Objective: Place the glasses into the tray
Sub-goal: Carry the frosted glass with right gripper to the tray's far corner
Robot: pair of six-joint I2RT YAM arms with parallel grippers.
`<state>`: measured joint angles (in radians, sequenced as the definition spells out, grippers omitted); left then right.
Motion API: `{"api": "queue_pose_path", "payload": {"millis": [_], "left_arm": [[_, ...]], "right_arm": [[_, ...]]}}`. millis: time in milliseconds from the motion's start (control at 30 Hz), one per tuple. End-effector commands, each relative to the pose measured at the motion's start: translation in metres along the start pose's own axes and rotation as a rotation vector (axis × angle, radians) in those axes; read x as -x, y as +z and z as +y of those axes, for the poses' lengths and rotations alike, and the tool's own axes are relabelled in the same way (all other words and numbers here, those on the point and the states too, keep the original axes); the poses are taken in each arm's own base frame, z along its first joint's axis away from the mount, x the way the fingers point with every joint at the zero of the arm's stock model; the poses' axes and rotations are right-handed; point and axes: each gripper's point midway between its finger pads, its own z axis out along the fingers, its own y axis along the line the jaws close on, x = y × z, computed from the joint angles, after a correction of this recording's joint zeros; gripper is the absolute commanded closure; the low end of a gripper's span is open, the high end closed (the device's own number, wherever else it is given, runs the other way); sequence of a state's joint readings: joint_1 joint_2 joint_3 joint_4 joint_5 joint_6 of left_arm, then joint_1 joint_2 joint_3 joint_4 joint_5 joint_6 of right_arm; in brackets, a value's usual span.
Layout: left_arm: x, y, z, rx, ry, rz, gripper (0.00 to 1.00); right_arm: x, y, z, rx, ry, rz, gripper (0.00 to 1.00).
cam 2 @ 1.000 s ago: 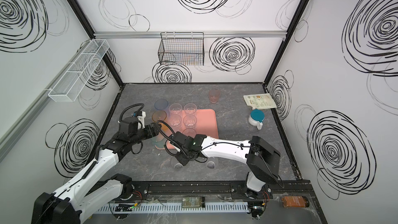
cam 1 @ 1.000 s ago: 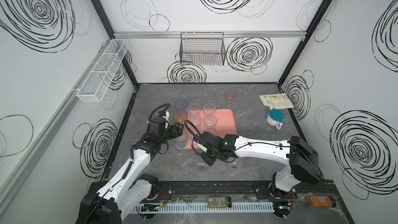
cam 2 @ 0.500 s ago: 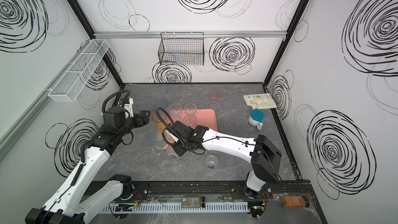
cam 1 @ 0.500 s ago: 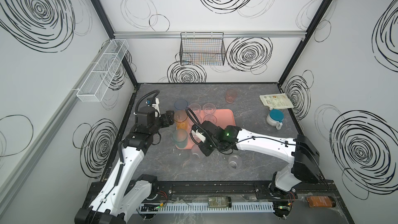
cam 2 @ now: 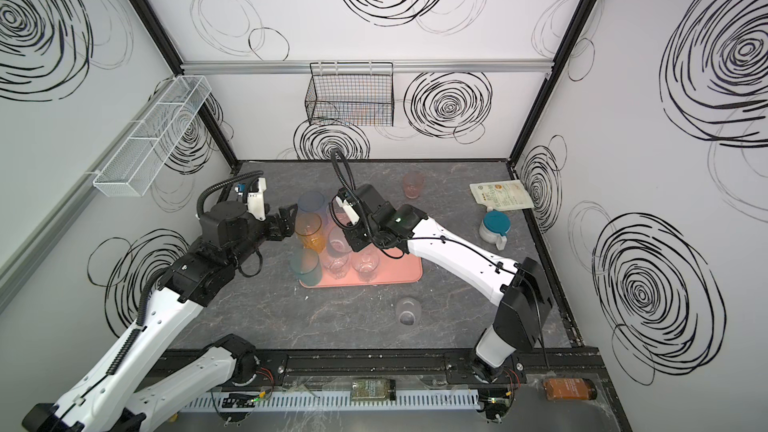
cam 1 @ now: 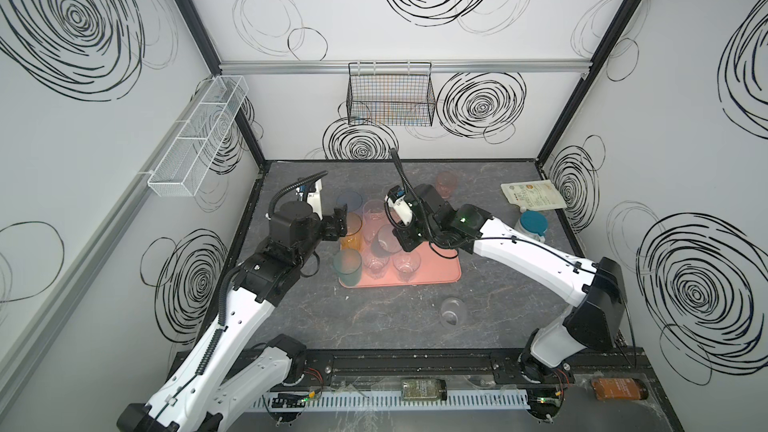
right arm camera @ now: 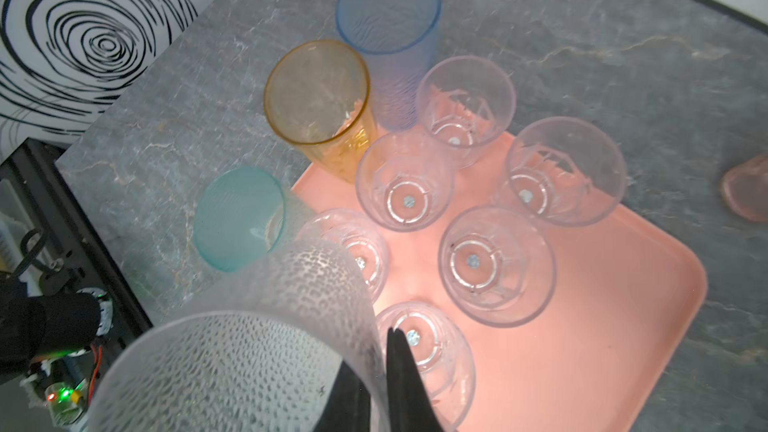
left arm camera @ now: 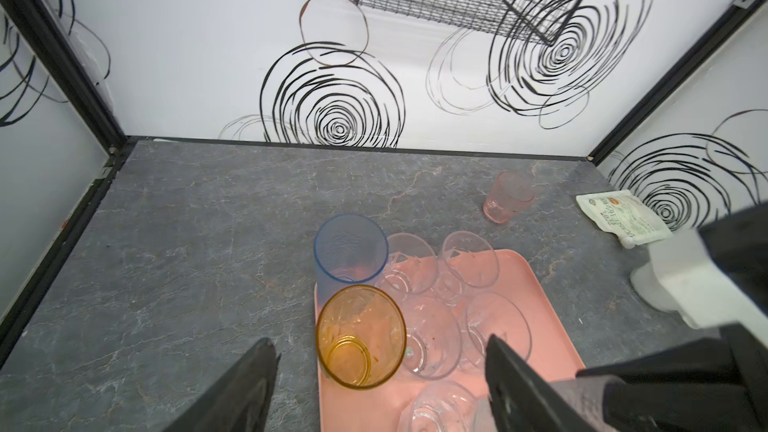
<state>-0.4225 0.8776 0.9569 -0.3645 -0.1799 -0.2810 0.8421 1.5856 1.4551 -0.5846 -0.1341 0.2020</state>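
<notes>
Two glasses sit off the tray (cam 1: 440,274) right now: a pink tumbler (cam 1: 446,184) near the table's far edge and a clear tumbler (cam 1: 452,312) toward its front edge. Everything else is packed at the tray's left end.

Right gripper (right arm camera: 374,367) is clamped on the rim of a frosted tumbler (right arm camera: 249,347), one finger inside and one outside, hanging it over that cluster. Left gripper (left arm camera: 380,342) is wide open with nothing in it, well above the amber tumbler (left arm camera: 359,336).

My take: carry the frosted one over to the tray's bare right end before lowering, keep it upright, seat the base flat, then let go. A rim pinch lets it swing, so go slow. Can't really tell how much its base clears the short glasses' rims, so I'd stay high until it's past them.
</notes>
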Motion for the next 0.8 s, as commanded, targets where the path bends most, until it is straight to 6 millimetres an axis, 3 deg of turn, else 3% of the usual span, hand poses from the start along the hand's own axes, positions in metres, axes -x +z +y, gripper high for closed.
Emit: {"api": "queue_pose_path", "payload": {"millis": [0, 167, 267, 333, 500, 767], "left_arm": [[0.002, 0.001, -0.017, -0.031, -0.002, -0.059, 0.18], [-0.021, 0.013, -0.057, -0.112, 0.03, -0.031, 0.18], [-0.036, 0.018, -0.079, -0.146, 0.061, -0.016, 0.18], [-0.047, 0.023, -0.088, -0.162, 0.084, -0.006, 0.18], [-0.069, 0.034, -0.101, -0.196, 0.124, 0.035, 0.16], [-0.085, 0.034, -0.096, -0.198, 0.132, 0.065, 0.15]], "right_arm": [[0.054, -0.032, -0.031, -0.084, 0.035, -0.187, 0.9], [0.065, -0.041, -0.112, -0.356, 0.19, -0.24, 0.9], [0.048, -0.04, -0.161, -0.519, 0.264, -0.216, 0.89], [0.033, -0.035, -0.184, -0.546, 0.322, -0.197, 0.88], [0.002, -0.007, -0.212, -0.513, 0.427, -0.118, 0.87], [-0.038, 0.051, -0.238, -0.556, 0.487, 0.111, 0.87]]}}
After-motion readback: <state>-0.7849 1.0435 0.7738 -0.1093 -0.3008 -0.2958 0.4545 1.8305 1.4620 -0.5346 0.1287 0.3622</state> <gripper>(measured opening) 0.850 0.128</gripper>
